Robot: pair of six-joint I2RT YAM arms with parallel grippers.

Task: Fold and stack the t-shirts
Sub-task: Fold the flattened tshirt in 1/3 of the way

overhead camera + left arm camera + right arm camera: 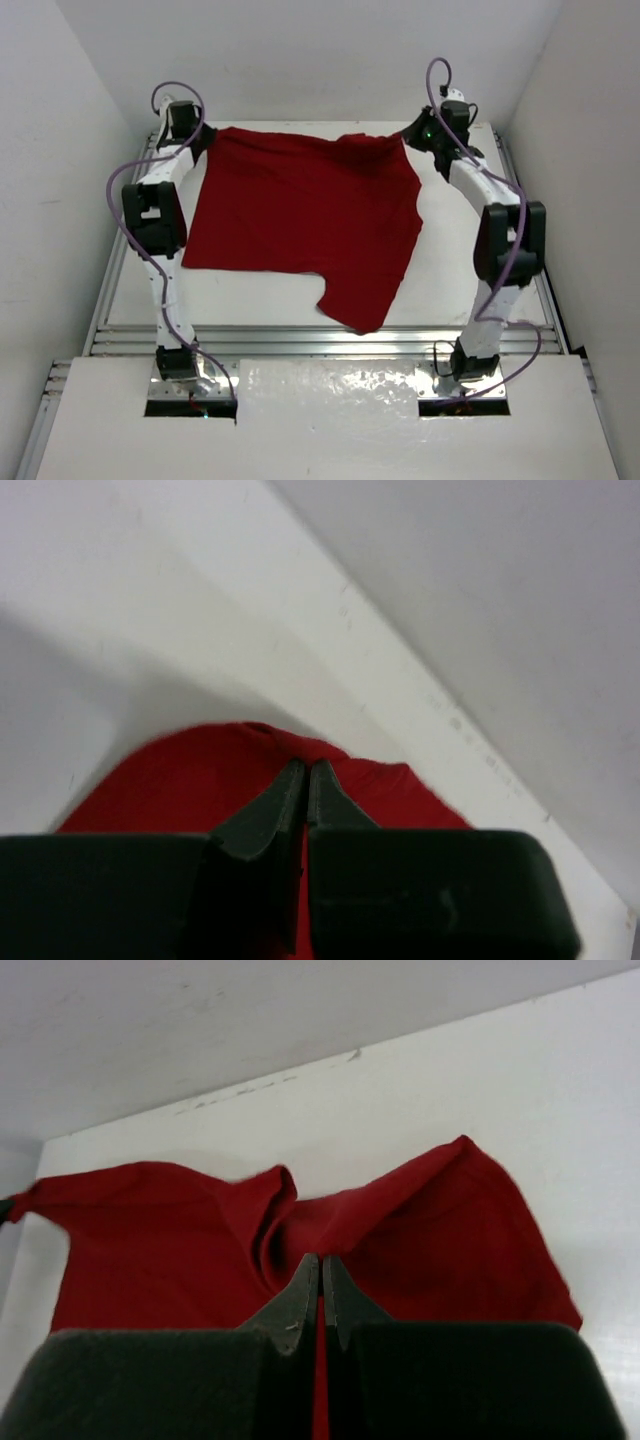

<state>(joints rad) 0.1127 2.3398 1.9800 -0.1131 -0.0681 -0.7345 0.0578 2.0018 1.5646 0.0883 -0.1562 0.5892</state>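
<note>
The dark red t-shirt (pixel 300 210) lies spread over the white table (pixel 450 270), with one part reaching toward the near edge. My left gripper (pixel 205 140) is at the shirt's far left corner, shut on the fabric. In the left wrist view, red cloth (pixel 170 780) shows between and under the closed fingers of the left gripper (pixel 306 768). My right gripper (pixel 405 138) is at the far right corner, shut on a bunched fold. In the right wrist view, the right gripper (pixel 321 1260) pinches a puckered ridge of the shirt (pixel 150 1240).
White walls close in the table at the back (pixel 320 60) and on both sides. Aluminium rails (pixel 320 340) run along the near edge, with a white board (pixel 330 420) in front. Purple cables (pixel 125 180) loop off both arms.
</note>
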